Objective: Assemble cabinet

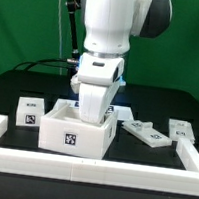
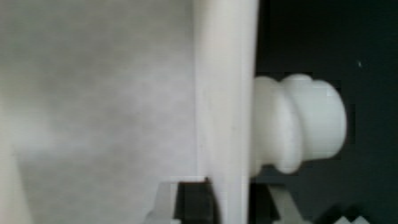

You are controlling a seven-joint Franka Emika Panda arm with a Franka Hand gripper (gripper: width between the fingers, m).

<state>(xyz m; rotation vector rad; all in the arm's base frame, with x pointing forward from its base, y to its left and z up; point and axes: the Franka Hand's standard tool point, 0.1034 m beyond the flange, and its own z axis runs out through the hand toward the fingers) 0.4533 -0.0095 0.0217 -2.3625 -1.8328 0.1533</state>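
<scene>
The large white plastic box (image 1: 78, 133) walls me in below; the bare black tabletop (image 1: 131, 152) beside it lies open.

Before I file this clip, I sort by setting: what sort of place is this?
Probably a robotics lab bench, not a home or factory: a black table fenced by white border rails, tag-marked white cabinet box and panels, and a robot arm working over them.

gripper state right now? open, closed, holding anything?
Gripper: nearly closed, probably holding part of the cabinet box. It is low at the cabinet box, fingertips hidden in the exterior view, and the wrist view is blurred.
</scene>
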